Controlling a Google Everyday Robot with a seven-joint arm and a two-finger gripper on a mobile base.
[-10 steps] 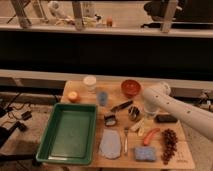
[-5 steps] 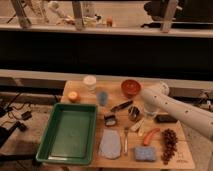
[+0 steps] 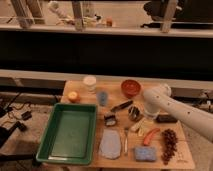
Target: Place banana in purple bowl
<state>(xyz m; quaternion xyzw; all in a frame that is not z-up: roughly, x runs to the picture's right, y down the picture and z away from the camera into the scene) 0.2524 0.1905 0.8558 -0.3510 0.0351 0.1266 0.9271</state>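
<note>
The banana [image 3: 141,126], pale cream and forked, lies on the wooden table [image 3: 85,165] right of centre. Next to it on the right is an orange-red carrot-like piece [image 3: 150,136]. The purple bowl [image 3: 133,113] is a small dark round shape just up and left of the banana. My white arm [image 3: 175,110] reaches in from the right and bends down. Its gripper [image 3: 147,119] hangs open just above the banana's upper end, right of the purple bowl. Nothing is in it.
A green tray [image 3: 67,132] fills the table's left side. At the back stand a white cup [image 3: 90,83], an orange fruit [image 3: 73,96], a blue cup [image 3: 102,96] and an orange-red bowl [image 3: 131,87]. Grapes [image 3: 170,145], a blue sponge [image 3: 145,154] and a grey-blue cloth [image 3: 110,144] lie at the front.
The arm has shifted only slightly near the banana. The objects on the table have not moved.
</note>
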